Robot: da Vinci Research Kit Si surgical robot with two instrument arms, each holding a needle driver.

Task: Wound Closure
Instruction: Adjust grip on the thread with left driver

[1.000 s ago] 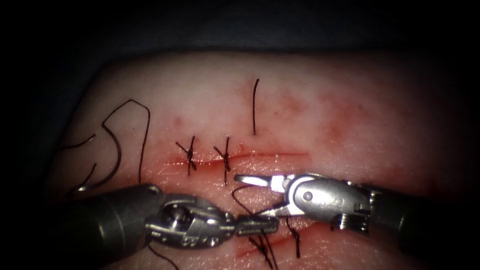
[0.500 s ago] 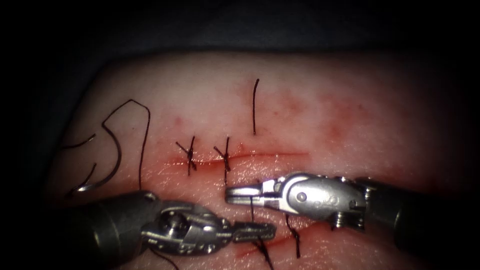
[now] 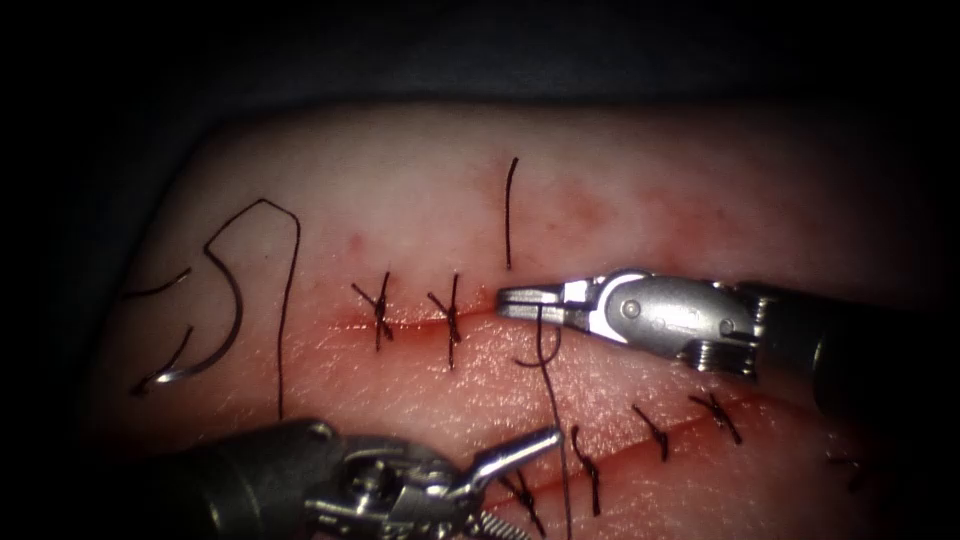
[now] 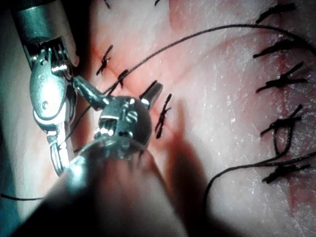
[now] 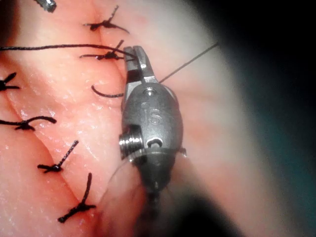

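Observation:
My right tool (image 3: 522, 298) reaches in from the right, its jaws shut on the dark thread (image 3: 553, 420) just above the cut (image 3: 590, 308) in the tissue (image 3: 620, 200). From the jaws the thread drops toward the lower row of stitches. My left tool (image 3: 520, 478) sits at the lower edge with its jaws open, holding nothing. The curved needle (image 3: 232, 322) lies free on the tissue beyond the cut's left end, not in the tissue. In the right wrist view the right tool's jaws (image 5: 136, 58) pinch the thread (image 5: 54, 48). The left wrist view has my left tool (image 4: 121, 90) spread open.
Two knotted stitches (image 3: 381, 310) (image 3: 452, 316) cross the cut's left part. A second line lower down carries several stitches (image 3: 655, 430). A loose thread piece (image 3: 510, 215) lies above the cut. Red fluid wets the cut's edges. The right tool (image 4: 49, 94) is in the left wrist view too.
The left tool's jaws opened and let go of the thread. The right tool's jaws shut on the thread and carried it up and to the right, still slack.

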